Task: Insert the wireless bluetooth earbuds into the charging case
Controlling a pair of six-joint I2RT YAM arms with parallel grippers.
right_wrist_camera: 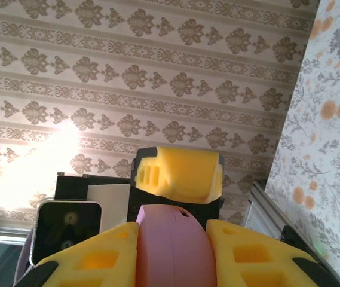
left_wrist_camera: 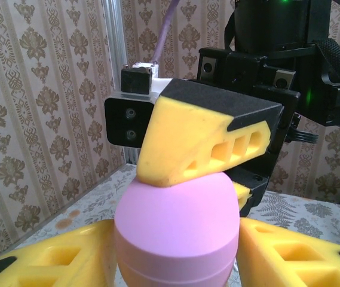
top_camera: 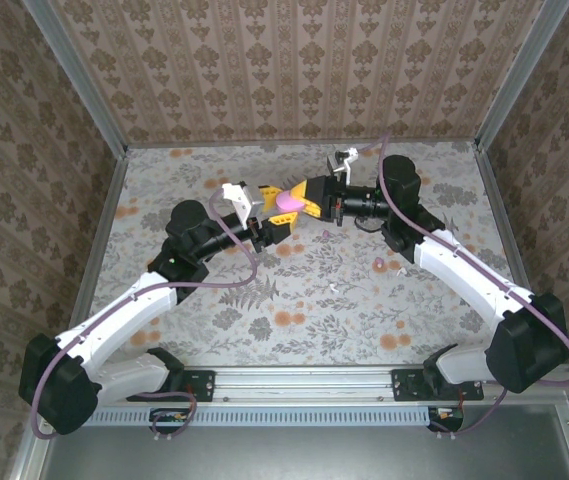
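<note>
Top external: whitish earbud (top_camera: 332, 288), tiny, lies on the floral table (top_camera: 214, 330) right of centre. The pinkish earbud (top_camera: 379, 264), equally tiny, lies farther right. Beyond them a smooth pink oval charging case (top_camera: 286, 203) is held aloft. The right gripper (top_camera: 304, 200) pinches it narrowly. The left gripper (top_camera: 274, 210) fingers flank it, grip uncertain.
</note>
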